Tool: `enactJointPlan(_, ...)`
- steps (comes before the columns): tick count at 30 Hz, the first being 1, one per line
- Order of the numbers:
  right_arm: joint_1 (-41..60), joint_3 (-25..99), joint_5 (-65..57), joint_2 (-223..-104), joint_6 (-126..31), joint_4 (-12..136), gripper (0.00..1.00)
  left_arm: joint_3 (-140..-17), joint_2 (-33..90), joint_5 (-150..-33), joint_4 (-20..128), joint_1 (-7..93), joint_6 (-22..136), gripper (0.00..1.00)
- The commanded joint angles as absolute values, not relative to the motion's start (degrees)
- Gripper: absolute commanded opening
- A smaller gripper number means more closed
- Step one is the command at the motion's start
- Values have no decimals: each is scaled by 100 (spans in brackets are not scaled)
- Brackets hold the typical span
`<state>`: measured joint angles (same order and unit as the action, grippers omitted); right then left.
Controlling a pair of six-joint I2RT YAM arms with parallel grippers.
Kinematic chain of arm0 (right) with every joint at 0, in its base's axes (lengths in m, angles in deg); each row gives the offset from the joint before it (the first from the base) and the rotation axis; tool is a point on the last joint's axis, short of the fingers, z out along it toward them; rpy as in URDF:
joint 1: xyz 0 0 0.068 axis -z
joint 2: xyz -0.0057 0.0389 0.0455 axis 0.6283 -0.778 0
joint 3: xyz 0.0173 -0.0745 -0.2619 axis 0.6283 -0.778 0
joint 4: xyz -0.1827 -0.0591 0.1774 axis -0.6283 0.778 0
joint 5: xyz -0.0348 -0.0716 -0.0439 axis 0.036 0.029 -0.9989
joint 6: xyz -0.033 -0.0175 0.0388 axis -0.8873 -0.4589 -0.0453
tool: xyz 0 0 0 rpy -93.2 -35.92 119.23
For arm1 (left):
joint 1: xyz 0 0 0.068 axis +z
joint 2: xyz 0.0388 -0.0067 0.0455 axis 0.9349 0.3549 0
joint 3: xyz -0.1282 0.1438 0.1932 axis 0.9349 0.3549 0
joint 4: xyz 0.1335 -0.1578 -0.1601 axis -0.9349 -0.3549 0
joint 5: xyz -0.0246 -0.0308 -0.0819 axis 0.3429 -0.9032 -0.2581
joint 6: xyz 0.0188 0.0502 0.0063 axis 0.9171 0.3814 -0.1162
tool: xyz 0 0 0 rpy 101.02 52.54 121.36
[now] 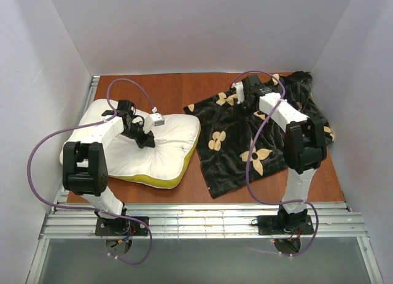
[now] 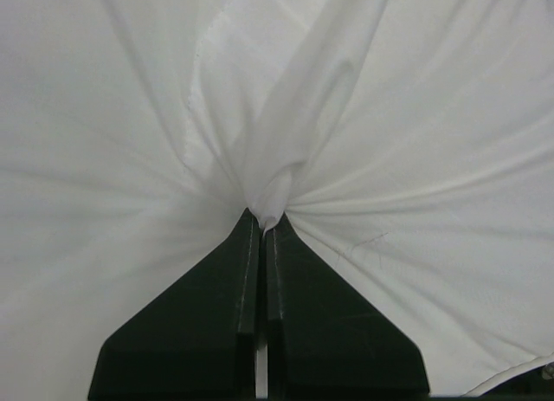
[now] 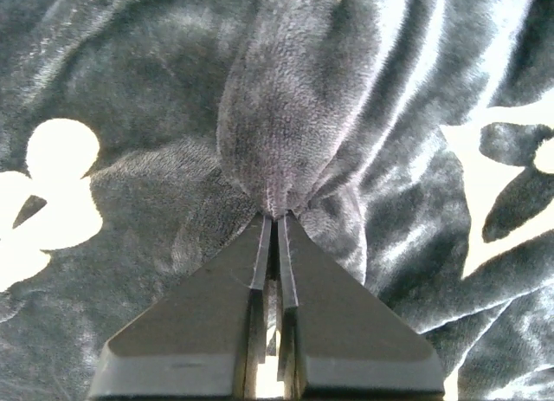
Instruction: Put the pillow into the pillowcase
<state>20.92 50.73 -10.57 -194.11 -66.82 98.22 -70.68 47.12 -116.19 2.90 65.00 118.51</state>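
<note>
Left gripper [image 2: 262, 223] has its fingers squeezed together on a pinch of the pillow [image 2: 407, 141]. White fabric bunches into a ridge right ahead of the tips, and creases fan out to both sides of them.

Right gripper [image 3: 275, 217] is clamped the same way on the pillowcase [image 3: 130, 89]. A fold of black plush puffs up just beyond the tips, with a tan flower [image 3: 43, 193] off to the left of the fingers and another print to their right.

From the top view the pillow lies outside the case, the two just beside each other on the wooden table [image 1: 172, 88]; can't tell if they touch. The right arm [image 1: 304, 143] stretches over the pillowcase and its purple cable [image 1: 249, 167] hangs across the fabric. Can't make out the case's opening.
</note>
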Motion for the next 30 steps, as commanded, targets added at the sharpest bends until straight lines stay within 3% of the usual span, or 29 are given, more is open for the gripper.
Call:
enactJointPlan(1,2187,5092,-1130,-19383,-6749,9862,1,-7257,4717,-11508,397,6526,11953,0)
enactJointPlan(10,2441,5197,-1210,-19050,-6731,9950,1,-7090,4621,-11394,397,6526,12278,0)
enactJointPlan(11,2494,5215,-913,-18962,-6705,9968,3,-7064,4612,-11359,415,6526,12339,0)
enactJointPlan(14,2530,5224,-656,-18698,-6783,10003,21,-6994,4612,-11341,476,6526,12401,0)
enactJointPlan(15,2530,5242,-682,-18741,-6818,10038,19,-7011,4638,-11367,494,6526,12401,0)
enactJointPlan(17,2521,5251,-725,-18908,-6906,10056,1,-7064,4725,-11376,494,6526,12375,0)
enactJointPlan(26,2662,5610,-929,-19076,-7003,10169,3,-7099,4700,-11385,529,6526,12366,0)
enactJointPlan(27,2653,5637,-650,-19076,-7030,10222,13,-7082,4734,-11377,546,6526,12375,0)
enactJointPlan(28,2592,5646,-551,-19076,-7004,10292,34,-7081,4743,-11394,538,6526,12349,0)
enactJointPlan(29,2531,5655,-559,-19076,-6995,10380,71,-7099,4770,-11394,529,6526,12331,0)
enactJointPlan(30,2452,5603,-698,-19050,-6995,10390,89,-7108,4805,-11411,512,6526,12322,0)
